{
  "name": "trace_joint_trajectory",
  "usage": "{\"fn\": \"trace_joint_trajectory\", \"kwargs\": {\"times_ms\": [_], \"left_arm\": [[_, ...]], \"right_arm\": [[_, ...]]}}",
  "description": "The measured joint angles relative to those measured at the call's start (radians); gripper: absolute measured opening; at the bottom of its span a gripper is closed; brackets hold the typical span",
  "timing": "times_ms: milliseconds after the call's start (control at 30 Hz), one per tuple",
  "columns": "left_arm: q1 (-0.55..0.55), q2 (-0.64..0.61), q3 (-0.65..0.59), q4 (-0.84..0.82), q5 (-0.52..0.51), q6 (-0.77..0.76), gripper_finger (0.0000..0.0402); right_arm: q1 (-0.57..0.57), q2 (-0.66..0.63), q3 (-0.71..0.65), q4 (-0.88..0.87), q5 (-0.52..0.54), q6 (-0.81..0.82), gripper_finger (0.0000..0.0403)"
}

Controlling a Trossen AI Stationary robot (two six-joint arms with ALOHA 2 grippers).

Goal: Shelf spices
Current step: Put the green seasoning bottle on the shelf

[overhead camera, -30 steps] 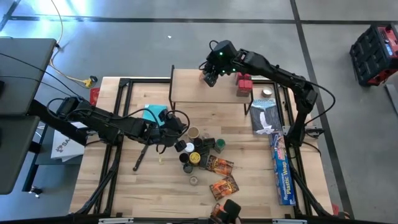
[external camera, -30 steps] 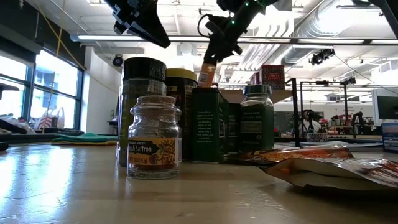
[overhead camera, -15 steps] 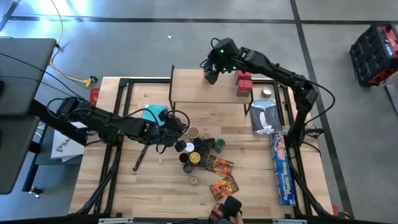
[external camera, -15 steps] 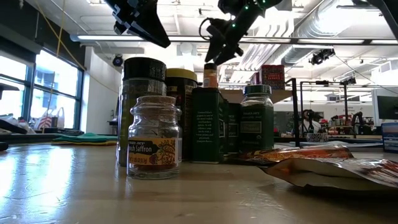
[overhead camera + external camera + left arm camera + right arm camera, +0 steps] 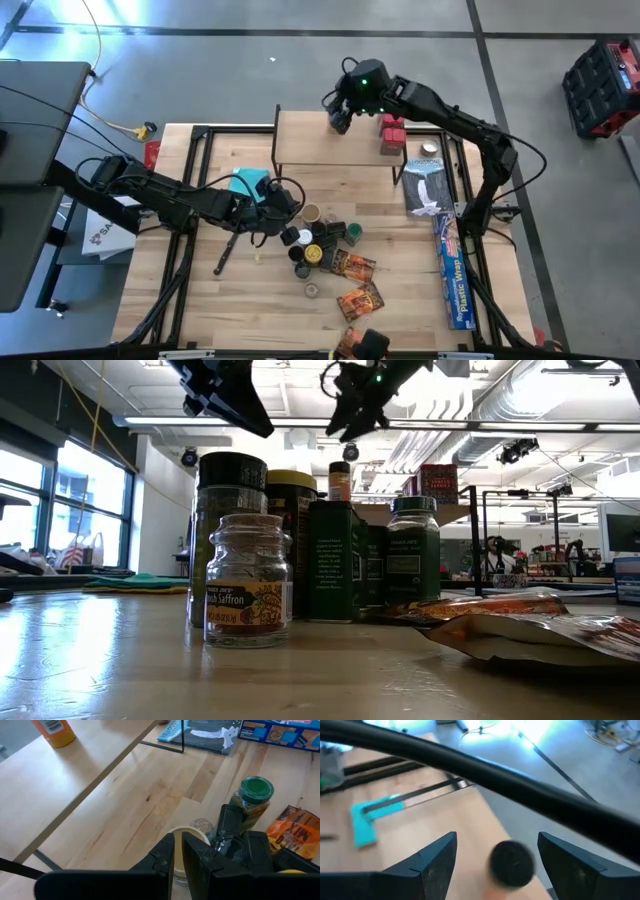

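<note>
Right gripper (image 5: 341,117) above the far edge of the shelf (image 5: 310,150), fingers spread wide with nothing between them — seen in the right wrist view as 2 dark fingers (image 5: 432,862) flanking a black-lidded jar (image 5: 511,864) that stands free on the shelf top. Same jar visible in the left wrist view as an orange jar (image 5: 54,730) upright on the light board, and in the low view with its black cap and orange body (image 5: 340,480) just under the open claw. Jar directly below the claw, long axis vertical, untouched.

Red boxes (image 5: 391,135) already on the shelf, near its right end, just beside that arm's reach.

Rest of the spices clustered mid-table: round jars (image 5: 318,243), a green-lidded jar (image 5: 255,795), orange-brown packets (image 5: 353,282). Left gripper (image 5: 262,222) well above the left side of that cluster, fingers pressed nearly together with nothing between them — the thin tan rim (image 5: 178,851) is on a jar below.

Judgement: next pick turns on distance — cluster lies well apart from the right claw, toward the table's near side, while the left claw hangs well above the jars. Left arm the nearer; right arm would need a long retreat off the shelf first.
</note>
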Motion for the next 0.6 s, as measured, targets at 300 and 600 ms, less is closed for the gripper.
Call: {"fn": "trace_joint_trajectory", "kwargs": {"times_ms": [300, 600], "left_arm": [[-0.033, 0.0, 0.0, -0.005, -0.001, -0.017, 0.0033], [-0.06, 0.0, 0.0, -0.033, -0.015, -0.043, 0.0033]], "right_arm": [[0.256, -0.11, -0.015, -0.217, 0.041, -0.113, 0.0272], [0.548, -0.195, -0.274, -0.247, 0.067, 0.105, 0.0272]]}}
